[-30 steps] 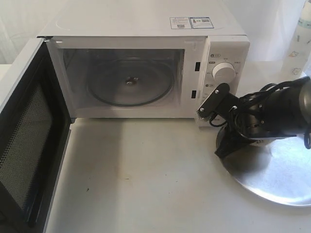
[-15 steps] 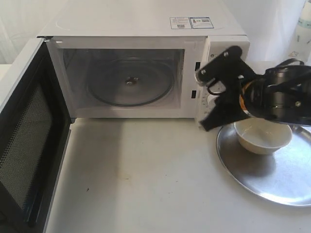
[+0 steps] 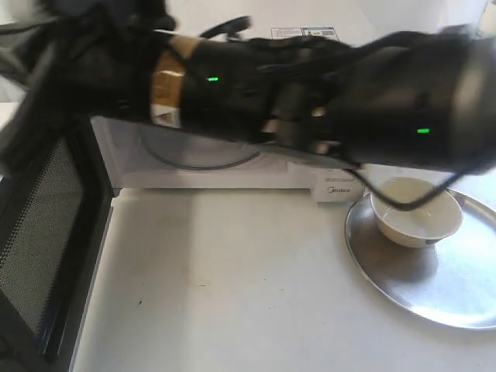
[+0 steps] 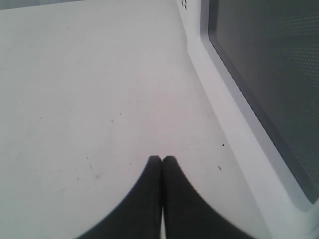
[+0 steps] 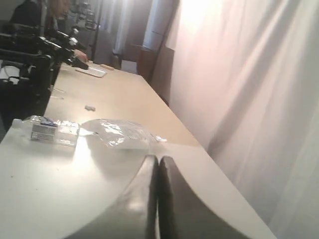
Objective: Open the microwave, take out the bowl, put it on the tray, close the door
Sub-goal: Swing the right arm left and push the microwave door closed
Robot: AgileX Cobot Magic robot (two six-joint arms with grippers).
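Note:
The cream bowl (image 3: pixel 416 211) sits upright on the silver tray (image 3: pixel 434 294) at the right, with nothing holding it. My right arm (image 3: pixel 310 93) stretches blurred across the exterior view and hides most of the white microwave (image 3: pixel 335 188). The door (image 3: pixel 46 232) stands swung open at the left. In the left wrist view my left gripper (image 4: pixel 162 159) is shut and empty, low over the table beside the door's dark window (image 4: pixel 269 74). In the right wrist view my right gripper (image 5: pixel 158 159) is shut and empty, pointing out towards the room.
The white tabletop (image 3: pixel 232 279) spreads in front of the microwave. The right wrist view shows a clear plastic bag (image 5: pixel 119 132) and a bottle (image 5: pixel 47 130) on a white surface, with a curtain alongside.
The right arm has left the bowl on the tray, risen and swung left across the microwave front. The bowl and the open door have stayed put.

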